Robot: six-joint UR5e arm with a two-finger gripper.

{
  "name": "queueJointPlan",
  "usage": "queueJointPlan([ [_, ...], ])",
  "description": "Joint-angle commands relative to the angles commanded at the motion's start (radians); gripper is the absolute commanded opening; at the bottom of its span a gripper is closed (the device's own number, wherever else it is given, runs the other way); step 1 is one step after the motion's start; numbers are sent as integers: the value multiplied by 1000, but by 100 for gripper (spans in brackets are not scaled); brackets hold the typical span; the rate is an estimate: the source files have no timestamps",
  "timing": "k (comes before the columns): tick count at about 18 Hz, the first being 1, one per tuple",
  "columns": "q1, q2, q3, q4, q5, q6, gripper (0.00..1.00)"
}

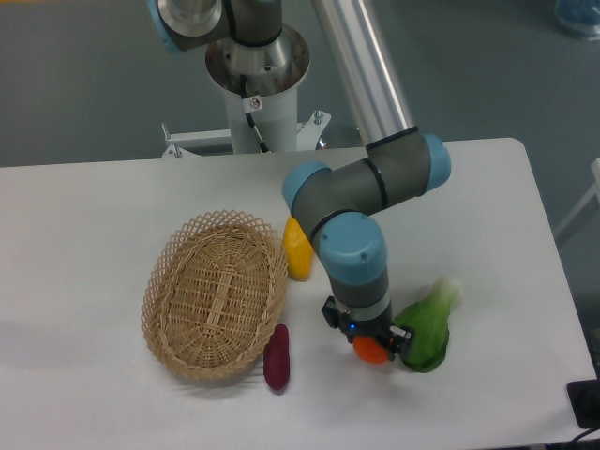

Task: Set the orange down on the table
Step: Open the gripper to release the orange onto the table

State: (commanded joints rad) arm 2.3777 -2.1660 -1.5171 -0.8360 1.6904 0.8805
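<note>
**Orange in the pincer, low over the worktop: check the gap below it**

The orange (372, 351) sits directly under the wrist, between the fingers of the pincer (372, 343). Only its lower half shows; the pincer body covers the top. Treat the pincer as clenched on the orange, since the fruit is framed on both sides by the finger hardware.

The relation that governs your next move is vertical. The pincer points straight down, so the orange lies below it, with the white worktop (487, 281) underneath. From this view you cannot tell whether the orange touches the surface or hangs just above it. Judge it as very low, near the front edge of the worktop.

Note the neighbours:

- The green vegetable (427, 328) lies just beside the orange on the camera's right, possibly touching the pincer's finger.
- The purple vegetable (277, 356) lies to the camera's left, apart from the orange.
- The basket (214, 292) and the yellow fruit (298, 249) stand farther off.

The orange is round, so it will likely roll once released. Lower it until contact is certain before you part the fingers.
</note>
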Motion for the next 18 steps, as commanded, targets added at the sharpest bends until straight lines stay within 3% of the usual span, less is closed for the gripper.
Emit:
queueJointPlan([
  [2,-5,-3,0,2,-2,-3,70],
  [3,-6,-11,-2,8,2,5,80],
  [7,-6,-9,-9,20,3,11,98],
  [15,11,60,-115,34,2,9,100],
  [18,54,78,-101,34,3,11,100],
])
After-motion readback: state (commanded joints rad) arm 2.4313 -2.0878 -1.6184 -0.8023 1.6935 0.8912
